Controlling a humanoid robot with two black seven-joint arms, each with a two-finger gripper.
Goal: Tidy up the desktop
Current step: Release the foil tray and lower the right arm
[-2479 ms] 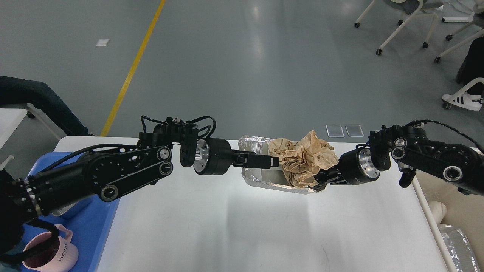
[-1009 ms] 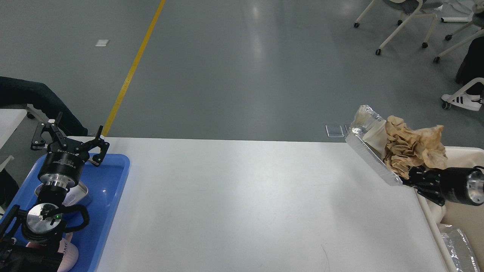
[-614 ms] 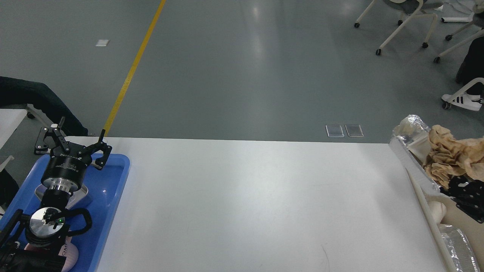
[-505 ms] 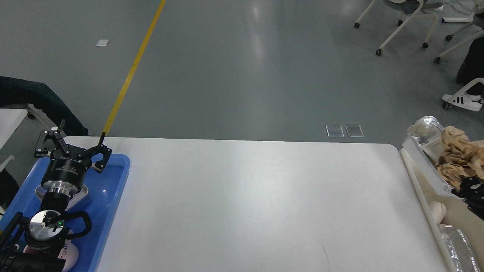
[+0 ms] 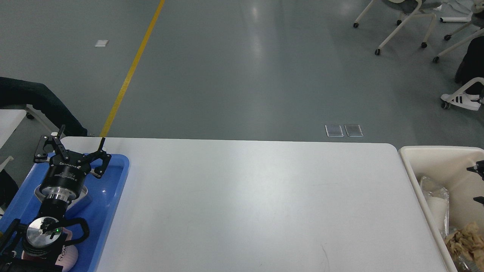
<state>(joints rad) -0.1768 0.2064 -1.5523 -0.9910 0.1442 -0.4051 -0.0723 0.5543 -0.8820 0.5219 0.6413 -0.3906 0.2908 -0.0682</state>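
Note:
The desktop (image 5: 245,204) is a wide white tabletop, bare except for the blue tray on its left end. My left gripper (image 5: 81,136) points forward over the blue tray at the far left, fingers spread open and holding nothing. Only two black tips of my right gripper (image 5: 479,184) show at the right edge, above the cream bin; they stand well apart with nothing between them. Crumpled brown paper (image 5: 465,241) and crinkled foil (image 5: 431,185) lie inside that bin.
A blue tray (image 5: 113,196) lies along the desktop's left edge, holding a metal dish (image 5: 85,196) and a pink mug (image 5: 68,258) partly hidden by my left arm. The cream bin (image 5: 435,151) stands against the right edge. Office chairs stand far right on the floor.
The foil tray with brown paper, carried rightward by my right gripper, has dropped into the cream bin. The right gripper has let go and pulled toward the edge. The left gripper moved, still open, from the middle of the desktop to over the blue tray.

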